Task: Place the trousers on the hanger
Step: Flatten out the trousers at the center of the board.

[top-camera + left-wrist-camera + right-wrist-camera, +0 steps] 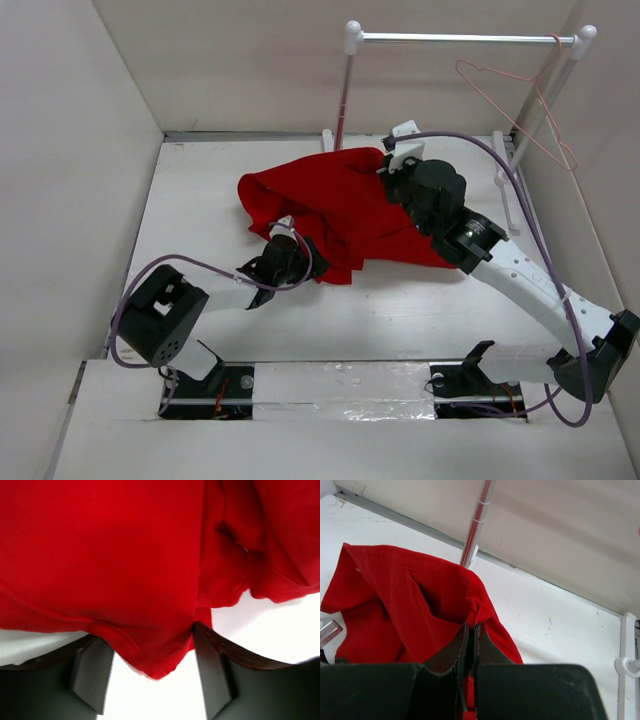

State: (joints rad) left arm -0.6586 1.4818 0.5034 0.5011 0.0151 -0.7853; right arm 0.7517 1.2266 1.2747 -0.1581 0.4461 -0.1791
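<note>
Trousers (100, 555): hem between parted left jaws; fold pinched in right jaws.

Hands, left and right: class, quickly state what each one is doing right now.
Left hand: open; the trousers edge lies loose inside it.
Right hand: closed, pinching the trousers.

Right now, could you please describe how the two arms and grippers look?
The left arm and right arm have white links, bulky black joints and looping purple cables. The left gripper and right gripper have flat black fingers.
</note>
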